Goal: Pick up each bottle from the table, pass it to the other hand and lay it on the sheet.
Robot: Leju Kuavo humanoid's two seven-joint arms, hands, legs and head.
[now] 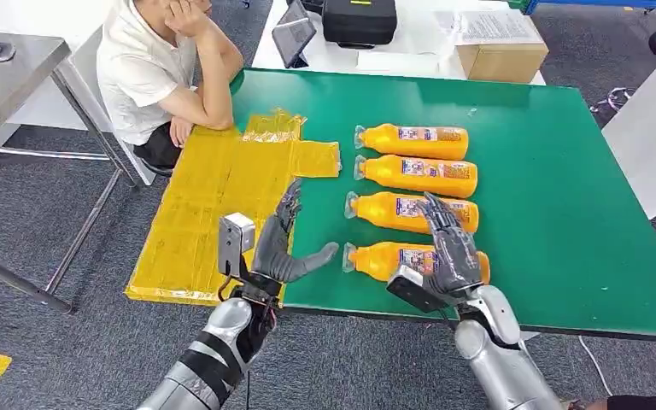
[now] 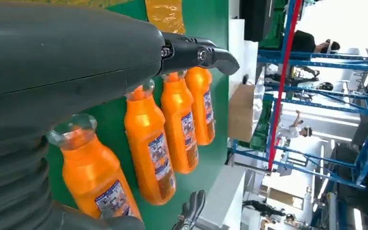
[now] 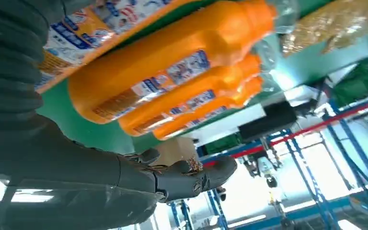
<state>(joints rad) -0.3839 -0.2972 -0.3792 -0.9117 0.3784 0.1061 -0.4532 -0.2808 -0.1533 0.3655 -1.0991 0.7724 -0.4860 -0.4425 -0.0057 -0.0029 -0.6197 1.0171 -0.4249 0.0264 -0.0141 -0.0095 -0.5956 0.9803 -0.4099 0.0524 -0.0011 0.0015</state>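
Now reaching: right hand (image 1: 449,248) spread, empty, over nearest bottle (image 1: 384,259) on counter (image 1: 564,222), left hand (image 1: 284,243) spread, waiting beside sheet (image 1: 213,205); next, closing round bottle.

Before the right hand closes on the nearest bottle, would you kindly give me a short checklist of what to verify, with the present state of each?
1. Right hand over the nearest bottle: ok, its fingers lie above the label end.
2. Right hand free to grip: ok, fingers apart, holding nothing.
3. Left hand ready to receive: ok, open, holding nothing, beside the bottle's cap end.
4. Yellow sheet free of bottles: ok, all four bottles lie on the green table.
5. Neighbouring bottle clear of the grip: cannot tell, the fingertips reach close to it.
6. Person clear of the sheet: not ok, an elbow rests at its far edge.
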